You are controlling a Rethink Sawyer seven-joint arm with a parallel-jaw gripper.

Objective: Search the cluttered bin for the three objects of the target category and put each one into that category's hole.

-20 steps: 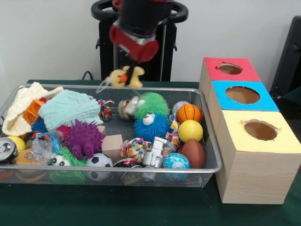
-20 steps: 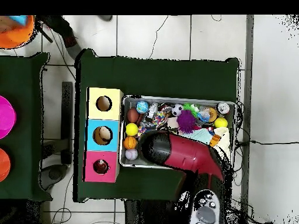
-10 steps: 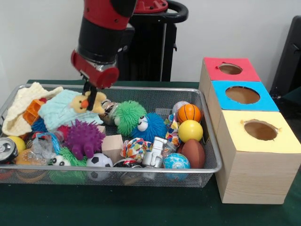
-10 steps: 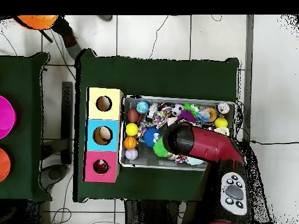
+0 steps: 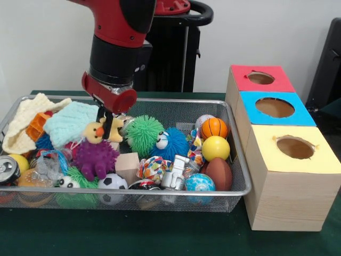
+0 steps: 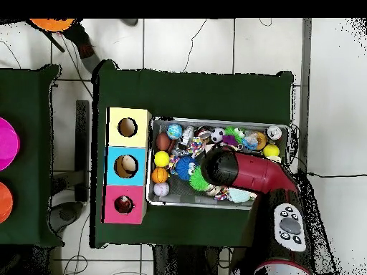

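My gripper [image 5: 108, 128] is low in the wire bin [image 5: 234, 160], shut on a yellow duck toy [image 5: 96, 132]. The duck rests against the top of a purple spiky ball [image 5: 95, 159], beside a teal cloth [image 5: 72, 122]. To its right lie a green spiky ball [image 5: 144, 133] and a blue furry ball with eyes [image 5: 173, 143]. A basketball [image 5: 214, 128], a yellow ball [image 5: 216, 148] and a brown football [image 5: 219, 173] sit at the bin's right end. In the overhead view the red arm [image 6: 247, 174] covers the gripper and the duck.
Right of the bin stand three boxes with holes on top: red [image 5: 261, 78], blue [image 5: 274, 108], yellow [image 5: 294, 148]. The bin also holds a wood block [image 5: 128, 164], a soccer ball [image 5: 113, 182], a globe ball [image 5: 200, 183], a can [image 5: 8, 169] and a cream cloth [image 5: 26, 125].
The gripper came down from above the bin's far rim to its left-middle, carrying the duck. The duck now sits lower, against the purple spiky ball. The green ball shifted left.
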